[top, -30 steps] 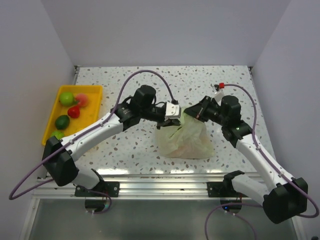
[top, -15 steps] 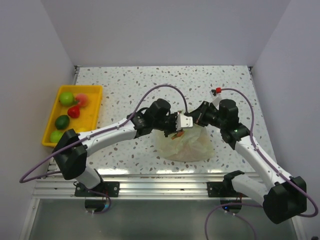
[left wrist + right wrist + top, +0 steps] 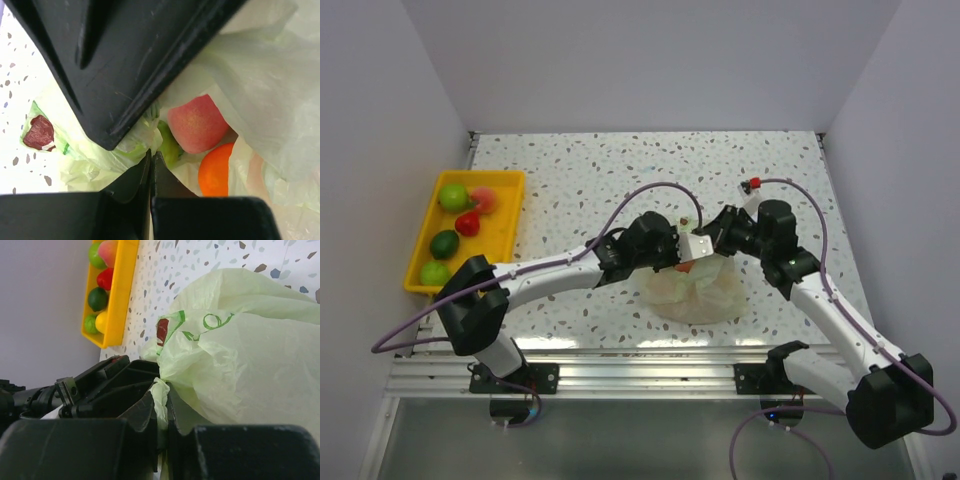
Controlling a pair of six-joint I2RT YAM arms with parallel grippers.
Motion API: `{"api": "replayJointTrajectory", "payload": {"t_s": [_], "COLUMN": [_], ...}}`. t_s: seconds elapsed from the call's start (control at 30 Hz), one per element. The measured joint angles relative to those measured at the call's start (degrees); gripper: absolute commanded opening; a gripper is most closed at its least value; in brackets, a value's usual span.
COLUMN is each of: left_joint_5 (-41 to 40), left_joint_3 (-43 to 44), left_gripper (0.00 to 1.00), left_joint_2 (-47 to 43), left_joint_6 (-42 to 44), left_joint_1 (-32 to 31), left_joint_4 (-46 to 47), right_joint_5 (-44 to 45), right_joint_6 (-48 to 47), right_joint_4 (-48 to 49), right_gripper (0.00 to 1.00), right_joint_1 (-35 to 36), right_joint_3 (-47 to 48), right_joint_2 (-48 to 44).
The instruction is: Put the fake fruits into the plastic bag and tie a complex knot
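A shallow yellow rectangular tray (image 3: 503, 215) sits at the left edge of the table (image 3: 620, 165), set slightly aslant; the table top is white, flecked with dark and brownish chips; plain pale walls (image 3: 650, 60) close it in on three sides; an aluminium rail (image 3: 650, 362) runs along its near edge.

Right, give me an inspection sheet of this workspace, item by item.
Surface: speckled white table.
Job's things: bag sits between the arms with fruits inside, one pink and one orange; several more lie in the yellow tray at the left edge.
Clutter: nothing seen.
Grippers: left tool and right tool meet at the bag's top, both shut on its plastic.
Cables: purple cables arch over each arm, off the bag.
Surroundings: plain walls on three sides.
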Motion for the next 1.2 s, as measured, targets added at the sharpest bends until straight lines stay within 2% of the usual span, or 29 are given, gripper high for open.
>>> {"api": "replayJointTrajectory", "payload": {"t_s": [0.03, 0.07, 0.17, 0.27, 0.37, 0.5, 0.63, 0.7, 0.93, 1.07, 1.2], "left_joint_5": [0.3, 0.8, 2.5, 5.3, 8.1, 10.7, 12.4, 13.0, 14.3, 14.4, 14.5], "left_joint_3": [-0.7, -1.4, -3.9, -6.1, -7.0, -7.0, -7.0, -7.0, -7.2, -7.2, -7.2], "left_gripper": [0.0, 0.0, 0.0, 0.0, 0.0, 0.0, 0.0, 0.0, 0.0, 0.0, 0.0], "left_joint_2": [-0.1, -0.4, -1.4, -2.3, -3.0, -4.1, -5.1, -5.4, -6.0, -6.0, -6.0], "left_joint_6": [0.0, 0.0, -0.1, -0.6, -1.3, -1.7, -1.8, -2.2, -4.7, -6.9, -9.3], "left_joint_1": [0.0, 0.0, 0.3, 0.9, 1.4, 1.7, 1.9, 2.0, 2.3, 3.3, 4.6], "left_joint_4": [0.8, 1.2, 1.2, 0.3, -0.3, -0.3, -0.3, -0.3, -0.2, 0.3, 1.1], "right_joint_5": [-0.4, -0.7, -2.1, -3.4, -5.0, -6.6, -8.3, -9.1, -16.1, -18.3, -20.3], "right_joint_6": [-0.2, -0.6, -2.5, -4.5, -7.0, -14.1, -20.3, -22.9, -32.7, -38.0, -43.4], "right_joint_4": [-0.5, -1.2, -3.7, -4.5, -5.6, -11.4, -11.0, -10.7, -11.2, -13.3, -16.1], "right_gripper": [0.13, 0.21, 0.21, 0.42, 0.48, 0.46, 0.42, 0.39, 0.44, 0.39, 0.25], "right_joint_1": [0.0, 0.0, -0.3, -0.4, -0.5, -2.4, -10.1, -11.6, -10.7, -8.3, -4.7], "right_joint_3": [0.0, 0.2, 2.9, 7.1, 10.6, 17.8, 20.8, 21.7, 25.6, 25.7, 25.8], "right_joint_2": [0.0, 0.0, 0.0, -0.3, -0.9, -0.3, 1.4, 4.3, 23.6, 28.7, 30.4]}}
